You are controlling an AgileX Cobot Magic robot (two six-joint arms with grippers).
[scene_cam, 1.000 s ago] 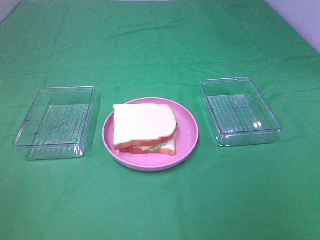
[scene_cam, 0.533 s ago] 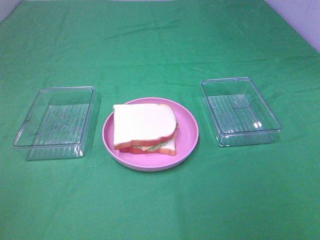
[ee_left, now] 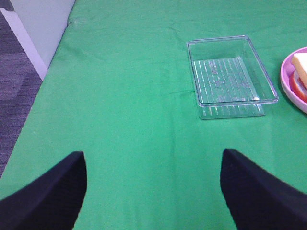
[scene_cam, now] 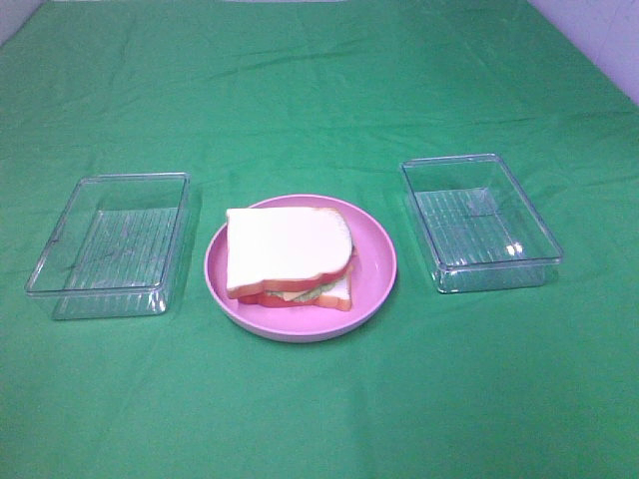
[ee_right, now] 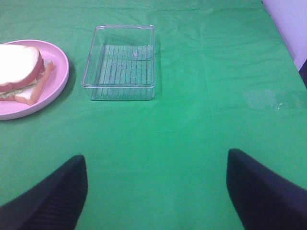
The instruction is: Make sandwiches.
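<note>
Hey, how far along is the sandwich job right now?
Done: one sandwich sits stacked on the pink plate, bread on top, fillings showing at the edge. In hand: nothing; the left gripper and right gripper are both open and empty, back from the plate. Left: apparently nothing, since both clear trays hold no pieces.

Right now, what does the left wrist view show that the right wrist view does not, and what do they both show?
Only the left wrist view shows the left clear tray, the open left gripper, and a strip of grey floor beyond the table edge. Only the right wrist view shows the right clear tray and the open right gripper. Both share the green cloth and part of the pink plate and sandwich; neither gripper holds anything.
</note>
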